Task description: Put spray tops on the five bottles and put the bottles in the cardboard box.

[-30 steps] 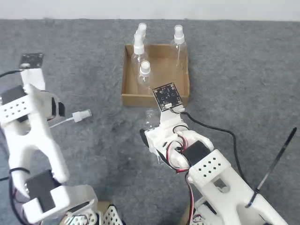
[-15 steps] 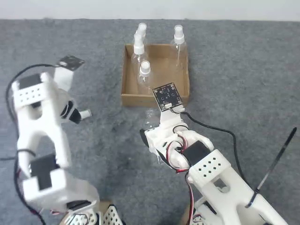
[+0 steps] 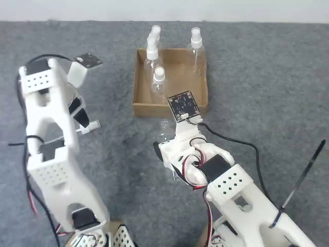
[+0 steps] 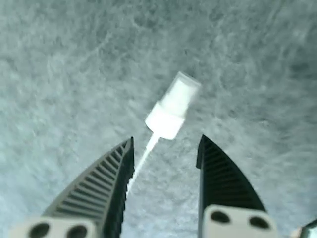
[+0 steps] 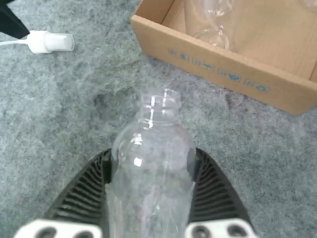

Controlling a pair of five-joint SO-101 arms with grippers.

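Spray top [image 4: 171, 111], per left wrist view, sits betw. tips of half-open left gripper [image 4: 166, 141]; right gripper [image 5: 152, 156] clamps capless bottle [image 5: 148, 139].

Open bottle [image 3: 163, 125] mostly hidden by right arm in high view; spray top [image 3: 92, 125] tube partly covered by left arm.

arms [image 3: 51, 170]: white plastic | jaws: black, ribbed (triangular) | cables [image 3: 226, 137]: black, red
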